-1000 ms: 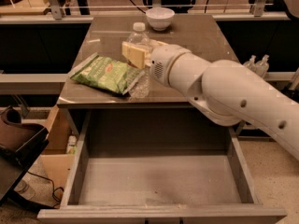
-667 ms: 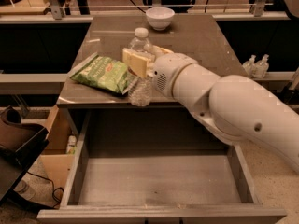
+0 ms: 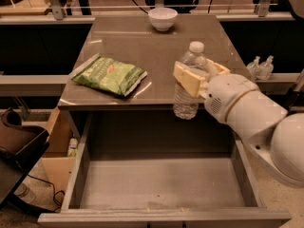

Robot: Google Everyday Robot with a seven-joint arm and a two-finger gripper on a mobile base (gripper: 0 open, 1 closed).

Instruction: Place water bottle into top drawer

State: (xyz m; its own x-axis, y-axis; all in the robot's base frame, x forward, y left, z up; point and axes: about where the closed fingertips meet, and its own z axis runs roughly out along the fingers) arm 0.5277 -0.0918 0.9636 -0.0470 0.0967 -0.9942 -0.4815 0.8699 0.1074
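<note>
The water bottle (image 3: 187,82) is clear and ribbed with a white cap. It stands upright in the air at the table's front edge, above the back of the open top drawer (image 3: 161,182). My gripper (image 3: 197,77) is shut on the water bottle around its upper middle, its pale yellow fingers (image 3: 189,79) wrapped across it. My white arm (image 3: 256,118) reaches in from the right. The drawer is pulled fully out below the table, with a bare flat grey bottom.
A green snack bag (image 3: 109,75) lies on the table's left front. A white bowl (image 3: 162,18) stands at the table's far edge. Two tiny bottles (image 3: 261,66) stand to the right of the table. A tan wooden box (image 3: 57,146) and a dark chair (image 3: 19,151) are at the left.
The gripper has carried the bottle to the right and forward, from beside the snack bag to the table's front edge over the drawer. The arm has drawn back to the right.
</note>
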